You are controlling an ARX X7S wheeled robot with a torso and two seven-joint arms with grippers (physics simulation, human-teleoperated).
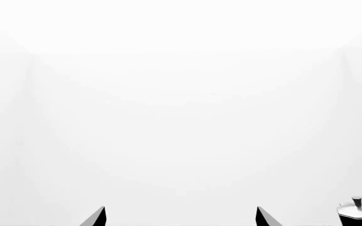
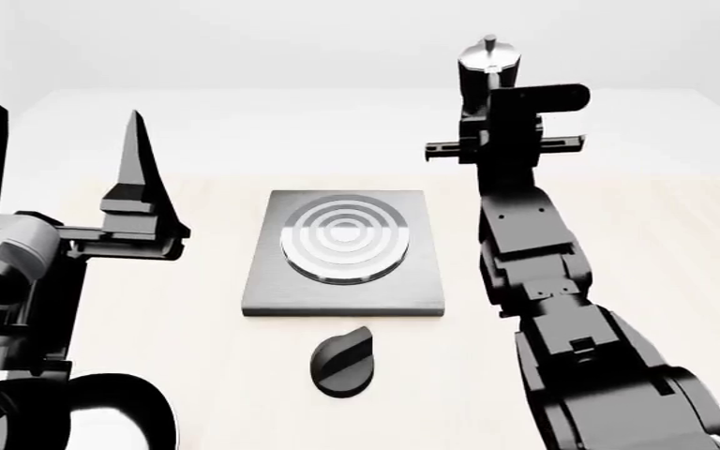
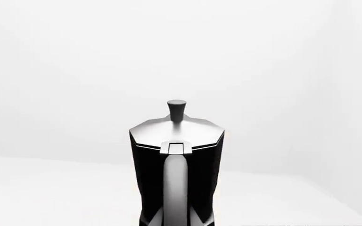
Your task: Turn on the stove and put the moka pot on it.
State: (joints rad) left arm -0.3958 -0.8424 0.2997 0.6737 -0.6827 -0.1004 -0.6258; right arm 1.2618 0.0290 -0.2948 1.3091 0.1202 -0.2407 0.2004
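Bare white room, no fixtures visible; pale wood-tone table (image 2: 147,309) running back to a white far edge. Nothing on it but the task items.

Landmark = stove (image 2: 342,253): flat grey plate, ringed burner centred on it. Knob (image 2: 342,360) sits just in front of stove, robot side, apart from the plate. Can't tell on/off from the pointer angle; no glow on the burner, so I take it as not yet switched.

Moka pot (image 2: 489,58): up in the air behind and to the right of stove, well apart from it. Right wrist view shows pot (image 3: 176,155) upright, handle facing cam, silver lid and lid knob on top.

Right tool (image 2: 501,131): at the pot's handle, but fingertips hidden in both views, so can't tell for sure whether it is clamped. Pot has nothing under it, so a grip is my inference only.

Left tool (image 2: 60,141): fingers spread wide, empty, left of stove and raised. In left wrist view the two tips (image 1: 181,216) point at blank white, pot (image 1: 359,213) at the frame corner.

Risks:
- handle grip is off-centre vs pot's mass -> pot may swing or slip in transit.
- pot is narrow with a waisted base -> tilted set-down could tip it, or land it off the rings.
- knob step looks outstanding; low knob close to plate -> left tool could nudge stove when reaching.
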